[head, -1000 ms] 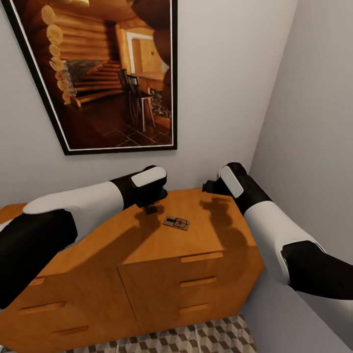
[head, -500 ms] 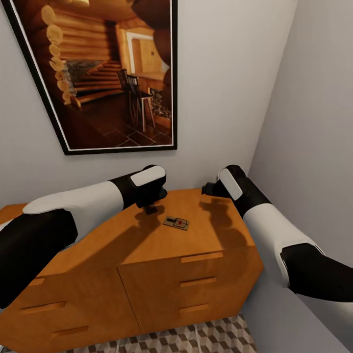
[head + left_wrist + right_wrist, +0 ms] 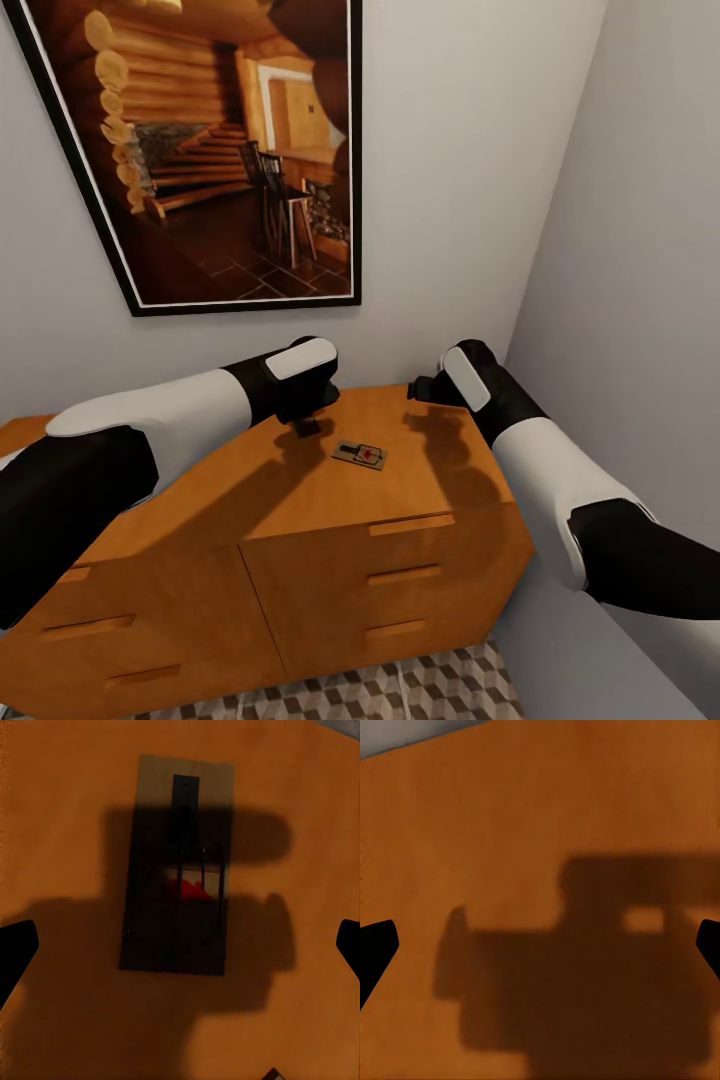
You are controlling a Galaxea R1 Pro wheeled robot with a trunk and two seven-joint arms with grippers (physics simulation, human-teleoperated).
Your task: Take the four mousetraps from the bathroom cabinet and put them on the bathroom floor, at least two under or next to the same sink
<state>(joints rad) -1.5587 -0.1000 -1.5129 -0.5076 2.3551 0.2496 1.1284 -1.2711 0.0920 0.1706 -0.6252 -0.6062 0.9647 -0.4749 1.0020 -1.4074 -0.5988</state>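
Two mousetraps show on the orange wooden cabinet [image 3: 300,500]. One mousetrap [image 3: 360,455], with a red spot, lies in the middle of the cabinet top. The other mousetrap [image 3: 308,427] lies in shadow straight below my left gripper [image 3: 180,945]. In the left wrist view this mousetrap [image 3: 180,870] sits between the widely spread fingertips [image 3: 15,945], and the gripper is open above it, not touching. My right gripper [image 3: 540,945] hovers open over bare cabinet top near the back right corner, with nothing between its fingers. A strip of patterned bathroom floor [image 3: 400,690] shows below the cabinet.
The cabinet stands in a corner between a back wall with a large framed picture [image 3: 200,150] and a grey side wall [image 3: 640,250] on the right. Its front has several drawers with handles [image 3: 410,525].
My right arm has drifted slightly left and down, a little away from the back wall. The left arm and both mousetraps stay where they were.
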